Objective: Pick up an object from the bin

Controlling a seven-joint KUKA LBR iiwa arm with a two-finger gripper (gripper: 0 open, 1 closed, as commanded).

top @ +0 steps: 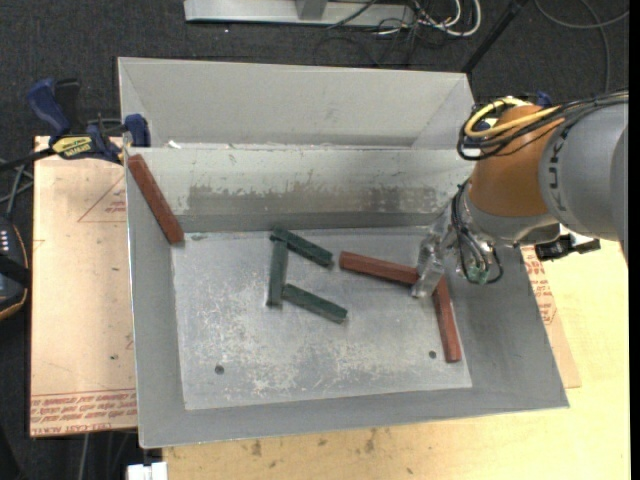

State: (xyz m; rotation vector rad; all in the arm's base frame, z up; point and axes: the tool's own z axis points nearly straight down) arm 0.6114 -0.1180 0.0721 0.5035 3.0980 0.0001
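Red-brown bar (pixel 375 266), long axis left-right

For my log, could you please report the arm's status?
Gripper low at bin's right side, where centre red-brown bar meets right red-brown bar. Grasp not discernible. Three green bars left of it, close together.

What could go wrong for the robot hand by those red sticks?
The gripper sits where the middle red stick and the right red stick nearly meet, so it may knock one while grabbing the other. The bin's sloping right wall is close, so the arm could scrape it.
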